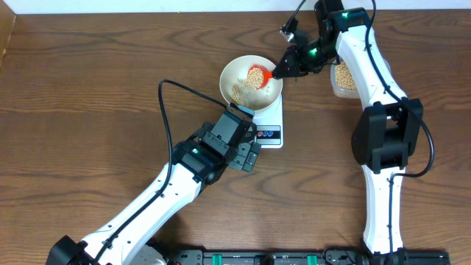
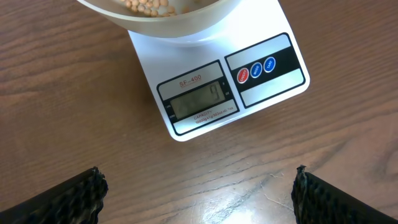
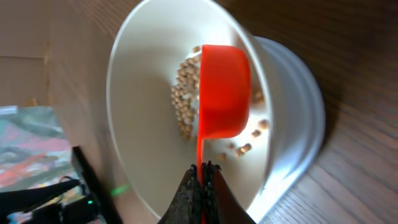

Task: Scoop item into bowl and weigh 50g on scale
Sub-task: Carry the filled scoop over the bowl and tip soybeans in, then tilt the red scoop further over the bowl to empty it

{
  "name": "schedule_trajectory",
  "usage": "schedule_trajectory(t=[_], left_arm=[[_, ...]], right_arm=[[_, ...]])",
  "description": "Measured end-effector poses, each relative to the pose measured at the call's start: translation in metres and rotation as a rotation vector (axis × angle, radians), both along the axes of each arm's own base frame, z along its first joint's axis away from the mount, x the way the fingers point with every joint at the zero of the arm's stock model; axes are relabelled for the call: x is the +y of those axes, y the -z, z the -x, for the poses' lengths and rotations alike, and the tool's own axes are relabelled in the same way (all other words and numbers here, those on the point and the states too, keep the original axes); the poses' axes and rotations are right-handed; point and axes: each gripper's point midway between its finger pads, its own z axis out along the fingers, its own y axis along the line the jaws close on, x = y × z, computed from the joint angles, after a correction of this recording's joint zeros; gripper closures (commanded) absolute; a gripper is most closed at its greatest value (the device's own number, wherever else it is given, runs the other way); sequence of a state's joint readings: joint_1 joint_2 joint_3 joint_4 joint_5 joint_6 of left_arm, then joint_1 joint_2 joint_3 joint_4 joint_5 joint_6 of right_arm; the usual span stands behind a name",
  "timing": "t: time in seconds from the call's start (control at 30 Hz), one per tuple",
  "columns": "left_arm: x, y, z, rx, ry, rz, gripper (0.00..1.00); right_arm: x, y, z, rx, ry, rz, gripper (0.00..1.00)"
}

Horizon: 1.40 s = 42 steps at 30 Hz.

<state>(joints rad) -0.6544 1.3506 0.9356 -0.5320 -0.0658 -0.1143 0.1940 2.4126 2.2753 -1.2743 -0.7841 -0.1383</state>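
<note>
The off-white bowl (image 1: 233, 71) stands on the white scale (image 1: 269, 125) and holds tan beans (image 1: 240, 91). My right gripper (image 1: 288, 65) is shut on the handle of a red scoop (image 1: 257, 74), which holds beans over the bowl. In the right wrist view the scoop (image 3: 222, 93) is tipped on its side inside the bowl (image 3: 143, 118), with beans (image 3: 184, 99) below it. My left gripper (image 1: 247, 157) is open and empty just in front of the scale; its view shows the scale (image 2: 205, 93), its display and the bowl's near rim with beans inside.
A clear plastic tub of beans (image 1: 344, 78) stands right of the bowl, partly hidden by the right arm. The left arm's cable (image 1: 173, 92) loops over the table left of the scale.
</note>
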Motion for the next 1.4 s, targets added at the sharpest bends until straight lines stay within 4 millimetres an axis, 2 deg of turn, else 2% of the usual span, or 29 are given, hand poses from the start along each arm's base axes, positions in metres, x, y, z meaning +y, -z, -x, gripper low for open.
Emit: schedule_trajectory(t=[0.13,0.23,0.47,1.03,1.4], left_arm=[[0.0,0.0,0.0,0.0,0.0,0.0,0.03],[0.0,0.0,0.0,0.0,0.0,0.0,0.03],[0.0,0.0,0.0,0.0,0.0,0.0,0.03],[0.0,0.0,0.0,0.0,0.0,0.0,0.03],[0.0,0.0,0.0,0.0,0.0,0.0,0.03]], right_arm=[[-0.007,-0.003,-0.002,-0.031,0.009,0.058,0.99],[-0.009,-0.014,-0.001,-0.071,0.01,0.094,0.99],[0.0,-0.035,0.005,-0.148,-0.011,0.152,0.99],[0.015,-0.028,0.011,-0.222,-0.053,0.31,0.99],[0.02,-0.058,0.017,-0.325,-0.057,0.371,0.99]])
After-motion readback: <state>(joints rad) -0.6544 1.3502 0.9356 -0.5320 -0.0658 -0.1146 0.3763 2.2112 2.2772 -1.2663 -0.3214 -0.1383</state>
